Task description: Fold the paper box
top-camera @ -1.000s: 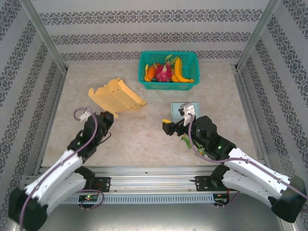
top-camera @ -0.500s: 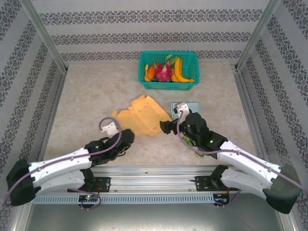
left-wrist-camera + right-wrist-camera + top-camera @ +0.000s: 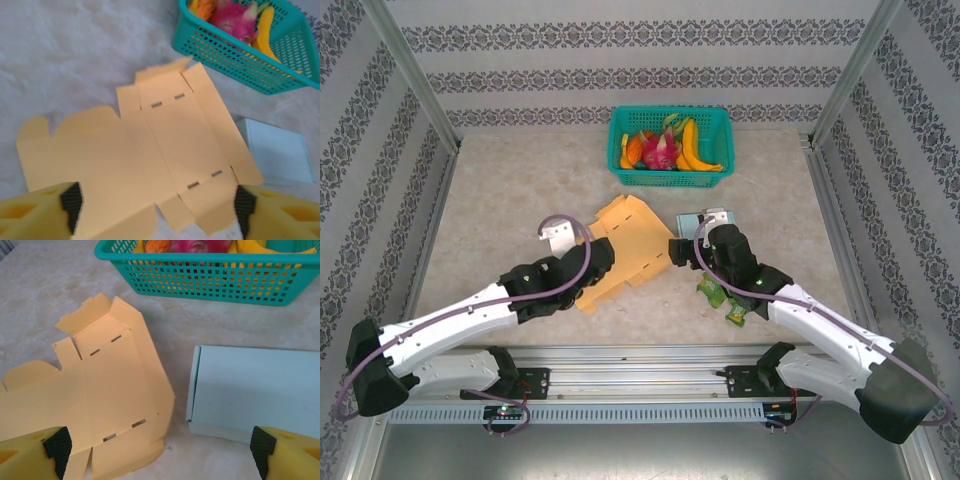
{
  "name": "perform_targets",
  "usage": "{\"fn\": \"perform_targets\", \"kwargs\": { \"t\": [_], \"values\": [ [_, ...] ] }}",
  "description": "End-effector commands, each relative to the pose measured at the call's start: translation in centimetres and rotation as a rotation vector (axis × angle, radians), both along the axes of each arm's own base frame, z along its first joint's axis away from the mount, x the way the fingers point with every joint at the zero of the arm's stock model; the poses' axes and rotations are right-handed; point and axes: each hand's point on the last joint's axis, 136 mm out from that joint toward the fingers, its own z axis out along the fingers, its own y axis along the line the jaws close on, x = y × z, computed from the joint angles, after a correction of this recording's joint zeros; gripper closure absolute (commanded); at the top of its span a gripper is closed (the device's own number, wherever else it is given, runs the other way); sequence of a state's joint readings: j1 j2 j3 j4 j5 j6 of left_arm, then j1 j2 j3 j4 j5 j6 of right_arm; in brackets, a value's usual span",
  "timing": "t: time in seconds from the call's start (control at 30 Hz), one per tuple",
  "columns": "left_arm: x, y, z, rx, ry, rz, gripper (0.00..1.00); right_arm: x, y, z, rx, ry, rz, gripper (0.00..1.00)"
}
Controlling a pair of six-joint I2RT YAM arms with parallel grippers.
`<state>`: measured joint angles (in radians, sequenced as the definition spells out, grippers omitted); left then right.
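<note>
Left claw (image 3: 596,263) is seen spread wide, with nothing gripped between its pads. In the left wrist view, that claw (image 3: 157,207) is poised above the near edge of the paper box (image 3: 165,145), and its two yellow fingers (image 3: 37,212) frame the sheet on either side.

The paper box (image 3: 628,243) is laid out as an unfolded orange blank, flat on the worktop (image 3: 500,200), between the two claws. Its long axis is judged to run diagonally, from the near-left corner by the left claw away toward the teal basket (image 3: 670,178). The slotted middle panel lies flat, and the tabbed flaps lie out to the left.

Right claw (image 3: 677,250) is likewise held wide and empty, just beside the blank's right edge. From the right wrist, the paper box (image 3: 100,390) is found to the left of and ahead of this claw (image 3: 160,447), while a pale blue box (image 3: 250,390) is placed to the right, near the sheet but apart from it.

Both claws are close. The left one is judged nearer, since it is already over the sheet, so the coming fold is expected to be started from that side, with the right edge steadied by the other arm.
</note>
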<state>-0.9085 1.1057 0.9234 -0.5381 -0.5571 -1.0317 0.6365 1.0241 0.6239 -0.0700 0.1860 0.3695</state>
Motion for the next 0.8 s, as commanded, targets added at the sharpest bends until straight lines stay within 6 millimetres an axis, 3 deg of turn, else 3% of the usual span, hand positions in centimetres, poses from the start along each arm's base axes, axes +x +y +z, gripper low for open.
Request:
{"fn": "perform_targets", "kwargs": {
  "t": [0.0, 0.17, 0.3, 0.47, 0.77],
  "values": [
    [2.9, 1.2, -0.2, 0.186, 0.022, -0.124, 0.15, 0.6, 0.5, 0.9, 0.039, -0.005, 0.001, 0.06],
    [9.6, 0.6, -2.0, 0.268, 0.032, -0.306, 0.14, 0.6, 1.1, 0.5, 0.032, 0.008, 0.031, 0.07],
    [13.9, -0.6, -5.4, 0.392, 0.106, -0.499, 0.14, 0.5, 1.0, 0.8, 0.036, 0.000, 0.036, 0.07],
    [17.1, -1.3, -8.6, 0.474, 0.168, -0.641, 0.16, 0.4, 0.9, 1.2, 0.039, -0.015, 0.039, 0.06],
    [21.3, -2.3, -12.8, 0.574, 0.302, -0.758, 0.35, 0.1, 0.8, 1.9, 0.052, -0.028, 0.049, 0.06]
  ]
}}
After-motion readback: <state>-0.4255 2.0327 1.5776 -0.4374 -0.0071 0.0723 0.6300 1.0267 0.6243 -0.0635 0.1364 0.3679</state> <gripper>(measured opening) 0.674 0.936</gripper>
